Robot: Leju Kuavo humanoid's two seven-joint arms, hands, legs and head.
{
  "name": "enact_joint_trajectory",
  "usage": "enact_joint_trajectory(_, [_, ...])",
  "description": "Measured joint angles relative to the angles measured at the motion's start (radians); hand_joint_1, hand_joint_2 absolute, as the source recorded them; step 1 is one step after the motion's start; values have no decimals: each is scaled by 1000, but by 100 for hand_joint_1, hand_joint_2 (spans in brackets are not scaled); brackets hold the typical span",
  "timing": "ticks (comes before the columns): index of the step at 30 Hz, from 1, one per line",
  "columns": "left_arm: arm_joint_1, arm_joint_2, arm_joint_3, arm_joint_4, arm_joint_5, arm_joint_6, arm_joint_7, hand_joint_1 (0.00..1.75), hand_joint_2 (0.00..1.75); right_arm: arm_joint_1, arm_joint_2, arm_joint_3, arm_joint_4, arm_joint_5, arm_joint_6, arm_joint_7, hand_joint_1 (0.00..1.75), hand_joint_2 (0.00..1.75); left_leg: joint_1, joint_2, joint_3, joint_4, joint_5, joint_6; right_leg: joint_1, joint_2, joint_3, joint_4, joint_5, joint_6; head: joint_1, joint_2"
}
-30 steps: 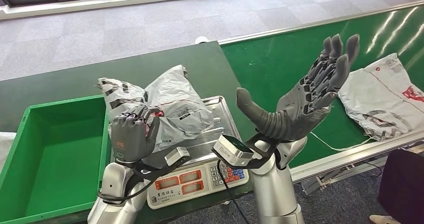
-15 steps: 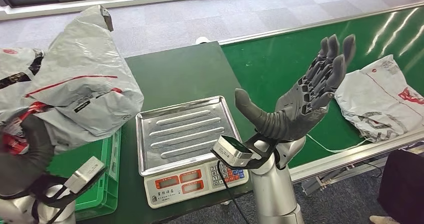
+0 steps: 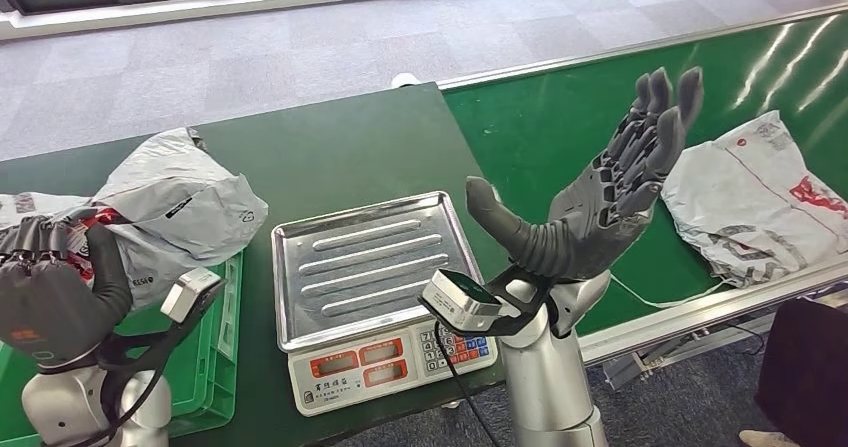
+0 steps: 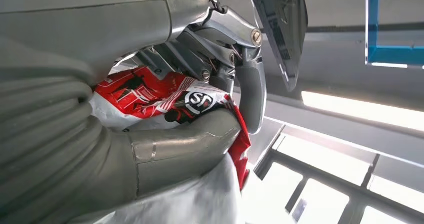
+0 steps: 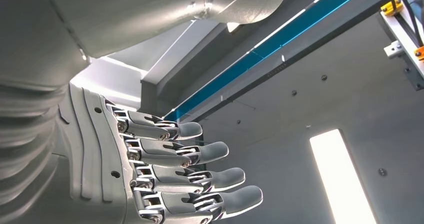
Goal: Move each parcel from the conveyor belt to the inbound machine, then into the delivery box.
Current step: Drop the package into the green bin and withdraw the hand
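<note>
Half a second ago the grey parcel (image 3: 175, 212) was being held high in the upper left of the head view; now it is being lowered at the middle left, over the green box (image 3: 205, 362), because that is where it is meant to go. It is being squeezed tight by the left hand (image 3: 55, 302), and in the left wrist view its red and white end (image 4: 165, 101) is being pinched between the thumb and the fingers so it is not being dropped early. The scale (image 3: 375, 297) in the middle is being left bare. The right hand (image 3: 600, 202) is being held up wide open, with nothing in it, perhaps being kept out of the way. Another parcel (image 3: 760, 202) is being left waiting on the green belt (image 3: 540, 132) at the right.
</note>
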Motion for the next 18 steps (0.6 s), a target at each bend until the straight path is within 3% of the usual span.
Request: enact_joint_trajectory(18, [-87, 47, 39, 428, -76, 1, 331, 175, 175, 16, 0, 0, -11, 21, 0, 24, 0, 175, 0, 0, 0, 0, 0, 0, 0, 0, 0, 0, 0, 0, 0, 0])
